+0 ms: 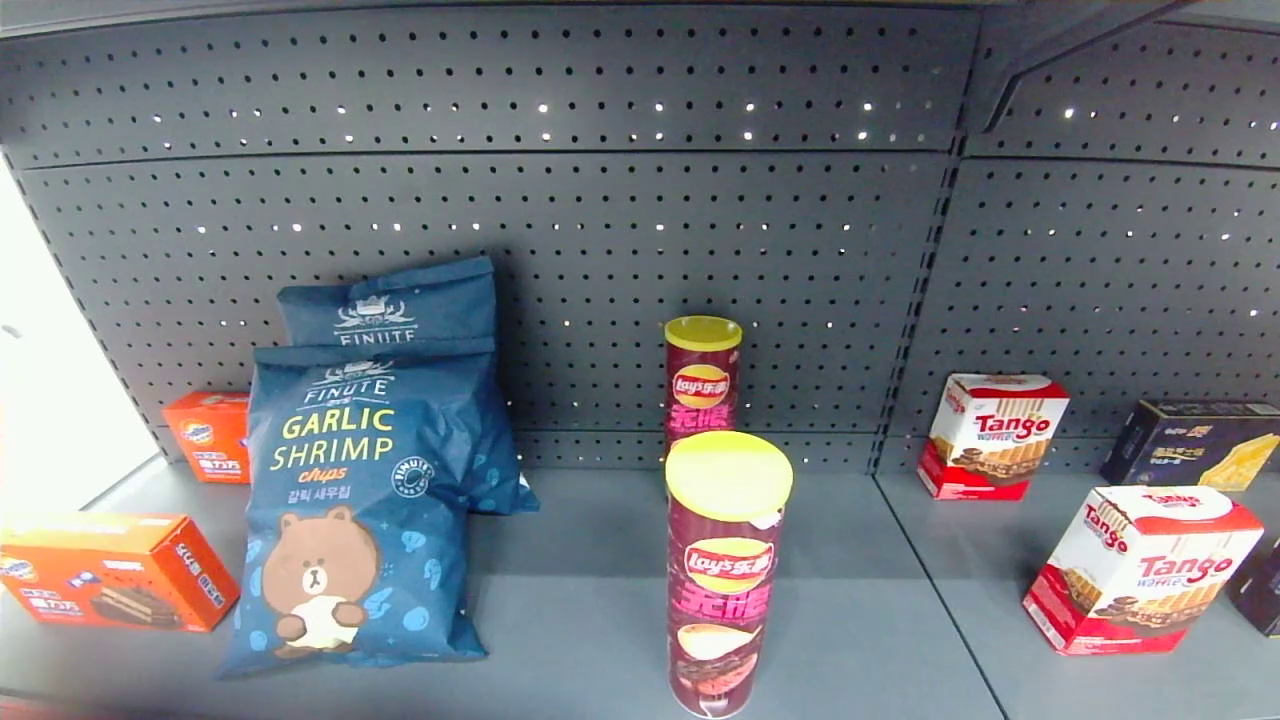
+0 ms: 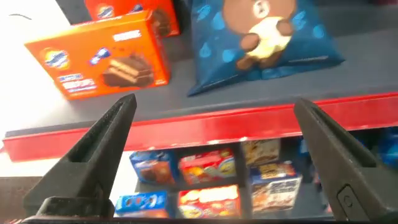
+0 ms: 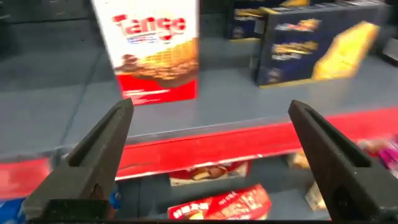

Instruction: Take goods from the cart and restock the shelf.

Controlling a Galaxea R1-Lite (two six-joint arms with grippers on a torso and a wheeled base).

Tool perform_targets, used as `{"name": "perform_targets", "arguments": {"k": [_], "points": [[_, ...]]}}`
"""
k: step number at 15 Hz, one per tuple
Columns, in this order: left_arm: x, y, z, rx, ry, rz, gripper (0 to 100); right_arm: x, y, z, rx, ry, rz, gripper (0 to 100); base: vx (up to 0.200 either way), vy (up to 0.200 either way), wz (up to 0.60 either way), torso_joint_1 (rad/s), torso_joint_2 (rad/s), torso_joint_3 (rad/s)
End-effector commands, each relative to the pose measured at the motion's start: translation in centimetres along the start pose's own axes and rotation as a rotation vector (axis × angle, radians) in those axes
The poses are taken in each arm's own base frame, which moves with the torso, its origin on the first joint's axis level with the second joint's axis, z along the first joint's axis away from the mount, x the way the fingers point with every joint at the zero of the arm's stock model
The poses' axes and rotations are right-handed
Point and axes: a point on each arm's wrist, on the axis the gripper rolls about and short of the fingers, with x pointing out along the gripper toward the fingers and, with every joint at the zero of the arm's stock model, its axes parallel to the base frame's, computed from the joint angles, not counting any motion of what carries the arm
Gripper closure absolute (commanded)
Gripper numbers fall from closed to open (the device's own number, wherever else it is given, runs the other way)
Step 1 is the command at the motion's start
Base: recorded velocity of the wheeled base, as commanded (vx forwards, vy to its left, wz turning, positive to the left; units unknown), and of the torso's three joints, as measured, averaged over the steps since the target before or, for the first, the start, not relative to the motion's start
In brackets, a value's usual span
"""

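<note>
Head view: you've got the shelf [image 1: 600, 600] with two orange boxes [image 1: 110, 570] at its left edge and two blue chip bags [image 1: 355, 510] just beside them. Two chip cans [image 1: 725, 575] stand upright mid-shelf, one near the front edge. Two wafer boxes [image 1: 1140, 570] and two dark blue boxes [image 1: 1190, 445] sit toward the right edge.

Left wrist view: your left gripper [image 2: 214, 102] has its fingers spread apart, nothing between, facing the red front lip [image 2: 249, 127].

Right wrist view: your right gripper [image 3: 211, 107] is likewise apart, empty, facing a wafer box.
</note>
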Motion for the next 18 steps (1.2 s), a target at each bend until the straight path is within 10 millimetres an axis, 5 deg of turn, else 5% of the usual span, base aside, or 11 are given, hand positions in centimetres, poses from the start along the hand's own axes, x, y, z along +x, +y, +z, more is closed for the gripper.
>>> {"name": "perform_targets", "arguments": {"k": [1,4,10,13,18], "points": [[0.18,-0.16,-0.34,-0.035,-0.005,-0.046,0,0.01,0.16,-0.14,-0.041,-0.001,0.069,0,0.000,0.000,0.00,0.000,0.00,0.000],[0.41,-0.53,-1.00,-0.062,-0.002,-0.160,0,-0.01,0.15,-0.10,-0.041,0.001,0.065,0,0.000,0.000,0.00,0.000,0.00,0.000],[0.44,-0.38,-1.00,-0.081,0.005,-0.072,0,-0.07,-0.54,-0.18,-0.011,0.012,-0.265,0,0.000,0.000,0.00,0.000,0.00,0.000],[0.43,-0.40,-0.99,-0.082,0.002,-0.071,0,-0.06,0.00,-0.24,0.010,-0.003,0.111,0,0.000,0.000,0.00,0.000,0.00,0.000],[0.42,-0.50,-0.98,-0.103,0.000,-0.116,0,-0.66,-0.14,-0.94,0.013,-0.029,0.135,0,0.000,0.000,0.00,0.000,0.00,0.000]]}}
